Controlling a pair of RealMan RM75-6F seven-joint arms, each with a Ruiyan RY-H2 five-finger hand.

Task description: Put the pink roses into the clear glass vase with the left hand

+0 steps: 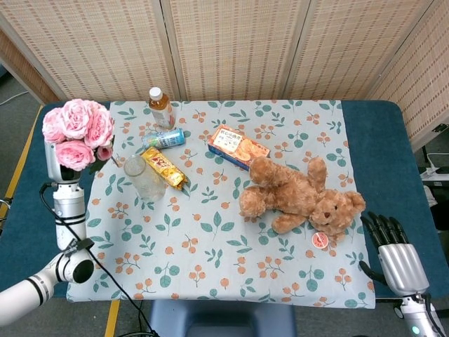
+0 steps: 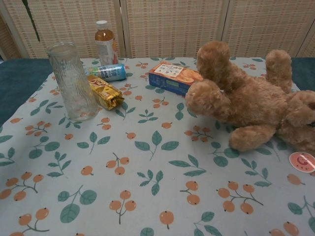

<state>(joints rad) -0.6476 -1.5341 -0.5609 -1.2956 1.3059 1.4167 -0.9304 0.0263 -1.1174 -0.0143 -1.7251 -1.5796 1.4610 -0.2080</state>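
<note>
Mid-task, carrying stage. The roses [image 1: 76, 133] are lifted off the table at the left of the head view, held by the left hand [image 1: 62, 168], whose fingers are largely hidden under the blooms, so the exact grip cannot be made out. The vase [image 1: 142, 177] stands upright and empty just right of the bouquet, beside the yellow packet [image 1: 164, 167]. The stems are not yet above the vase mouth. Left to do: centre the stems over the opening, lower, release. The right hand [image 1: 393, 244] rests idle at lower right, fingers extended and holding nothing.
</note>
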